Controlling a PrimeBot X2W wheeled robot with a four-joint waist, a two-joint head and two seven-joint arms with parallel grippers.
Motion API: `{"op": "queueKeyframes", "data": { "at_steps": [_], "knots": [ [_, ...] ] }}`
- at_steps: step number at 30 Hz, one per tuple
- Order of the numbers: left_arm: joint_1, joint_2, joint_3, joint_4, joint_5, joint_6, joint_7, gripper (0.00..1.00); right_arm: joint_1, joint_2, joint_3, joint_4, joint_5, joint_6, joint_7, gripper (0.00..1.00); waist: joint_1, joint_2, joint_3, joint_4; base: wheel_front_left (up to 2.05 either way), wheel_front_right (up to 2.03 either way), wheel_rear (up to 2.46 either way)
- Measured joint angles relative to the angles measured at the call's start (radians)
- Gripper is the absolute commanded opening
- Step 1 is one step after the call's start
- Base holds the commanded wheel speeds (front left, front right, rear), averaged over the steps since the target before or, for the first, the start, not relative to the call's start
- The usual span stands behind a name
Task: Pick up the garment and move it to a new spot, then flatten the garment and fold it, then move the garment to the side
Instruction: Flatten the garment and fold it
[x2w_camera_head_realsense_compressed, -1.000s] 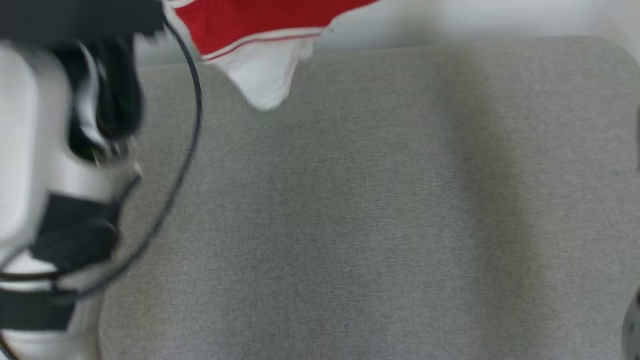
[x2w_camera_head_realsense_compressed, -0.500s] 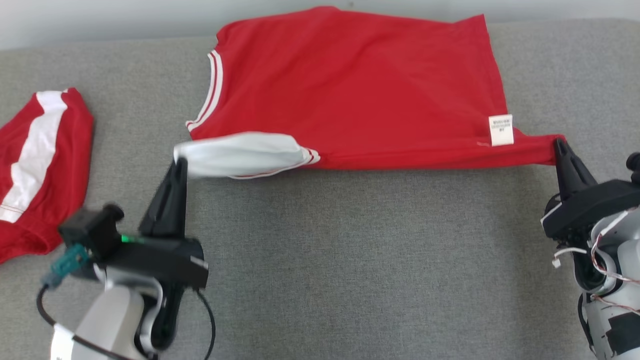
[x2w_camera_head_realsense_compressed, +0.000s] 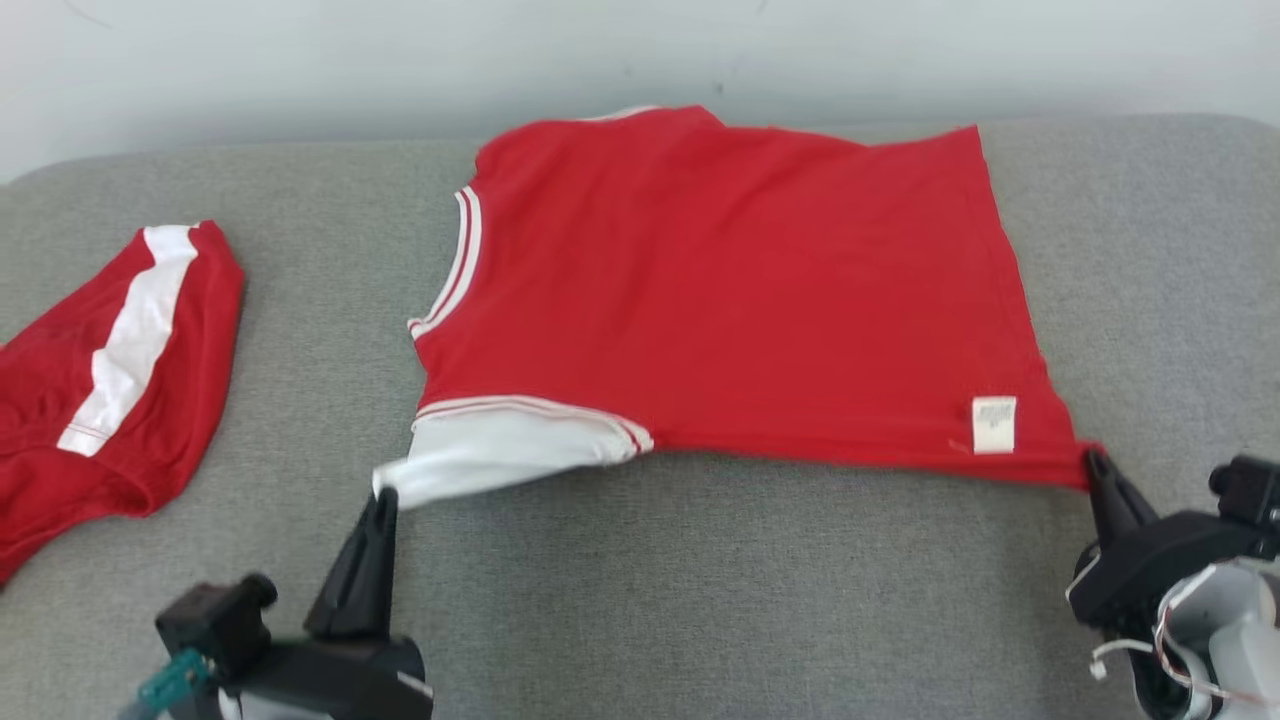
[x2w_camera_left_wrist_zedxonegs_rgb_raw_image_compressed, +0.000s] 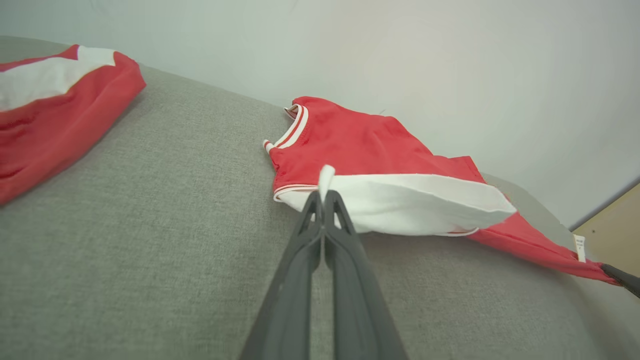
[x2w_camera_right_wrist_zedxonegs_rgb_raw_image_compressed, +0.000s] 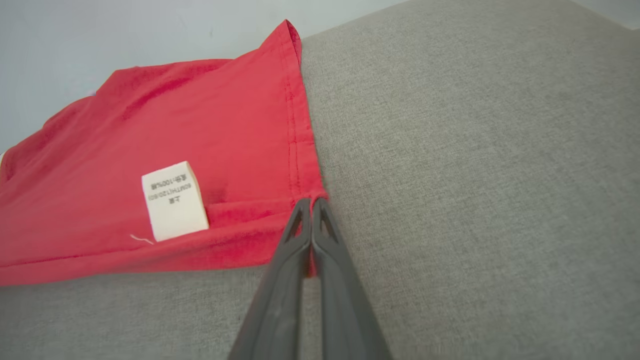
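The garment (x2w_camera_head_realsense_compressed: 720, 290) is a red shirt with white sleeves and striped trim, spread across the grey cushion (x2w_camera_head_realsense_compressed: 700, 600) with its near edge stretched between both grippers. My left gripper (x2w_camera_head_realsense_compressed: 383, 497) is shut on the tip of the white sleeve (x2w_camera_head_realsense_compressed: 500, 462), also seen as the white sleeve (x2w_camera_left_wrist_zedxonegs_rgb_raw_image_compressed: 410, 202) pinched by the left gripper (x2w_camera_left_wrist_zedxonegs_rgb_raw_image_compressed: 322, 195). My right gripper (x2w_camera_head_realsense_compressed: 1092, 460) is shut on the red hem corner; in the right wrist view the right gripper (x2w_camera_right_wrist_zedxonegs_rgb_raw_image_compressed: 311, 202) clamps that corner beside a white care label (x2w_camera_right_wrist_zedxonegs_rgb_raw_image_compressed: 174, 200).
A second red garment with a white stripe (x2w_camera_head_realsense_compressed: 110, 380) lies bunched at the cushion's left end. A pale wall (x2w_camera_head_realsense_compressed: 300, 70) runs along the cushion's far edge. A strip of wooden floor or furniture (x2w_camera_left_wrist_zedxonegs_rgb_raw_image_compressed: 612, 235) shows at the right in the left wrist view.
The head camera has shifted, so the whole picture has moved down. Both grippers stay shut on the garment, which now lies flatter and lower on the cushion, drawn toward me.
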Motion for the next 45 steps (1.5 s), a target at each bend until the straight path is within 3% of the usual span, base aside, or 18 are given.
{"op": "queueKeyframes", "data": {
  "at_steps": [13, 27, 45],
  "knots": [
    [0.123, 0.003, 0.040, -0.053, -0.007, 0.012, 0.000, 0.00, 0.103, 0.023, 0.012, -0.085, 0.006, -0.015, 0.046, 0.00, 0.0000, 0.0000, -0.031, 0.009, 0.00, 0.00, 0.00],
    [0.232, 0.017, 0.012, -0.041, -0.006, 0.003, 0.000, 0.00, 0.279, 0.026, 0.010, -0.157, -0.004, -0.090, 0.143, 0.00, 0.0000, -0.0001, -0.036, 0.007, 0.00, 0.00, 0.00],
    [0.310, 0.048, -0.035, -0.031, -0.018, -0.048, 0.054, 0.00, 0.350, 0.007, -0.028, -0.284, -0.024, -0.134, 0.203, 0.00, 0.0000, -0.0001, -0.033, 0.039, 0.00, 0.00, 0.00]
  ]
}}
